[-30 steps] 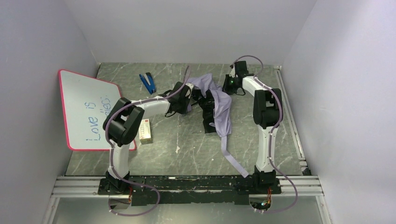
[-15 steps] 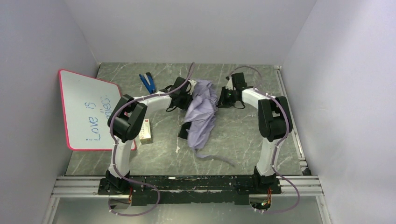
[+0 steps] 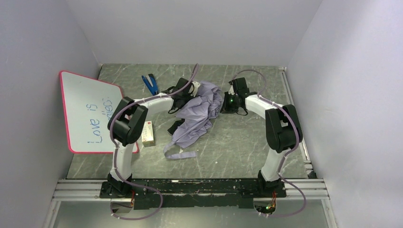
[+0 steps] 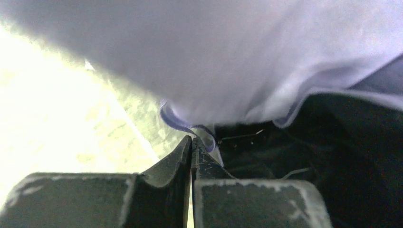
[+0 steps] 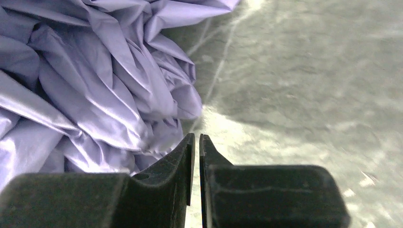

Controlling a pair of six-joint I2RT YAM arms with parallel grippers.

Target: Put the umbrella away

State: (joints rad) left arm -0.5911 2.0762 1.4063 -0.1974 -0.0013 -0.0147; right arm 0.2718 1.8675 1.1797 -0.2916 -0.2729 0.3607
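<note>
Three pale walls (image 3: 190,28) enclose marbled table (image 3: 237,142); left hand (image 4: 191,143), right hand (image 5: 196,138) closed by umbrella (image 3: 197,111)

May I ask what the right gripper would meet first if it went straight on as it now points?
Probably the umbrella: its crumpled edge lies just ahead of the right gripper. Depth is unclear, so it might touch the table first.

Umbrella (image 5: 95,85) cloth is glossy; the table (image 5: 309,71) looks matt stone.

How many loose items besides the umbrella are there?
3: pink-framed whiteboard far left, blue tool at back, small white box beside whiteboard. Lavender fabric umbrella may hide more.
</note>
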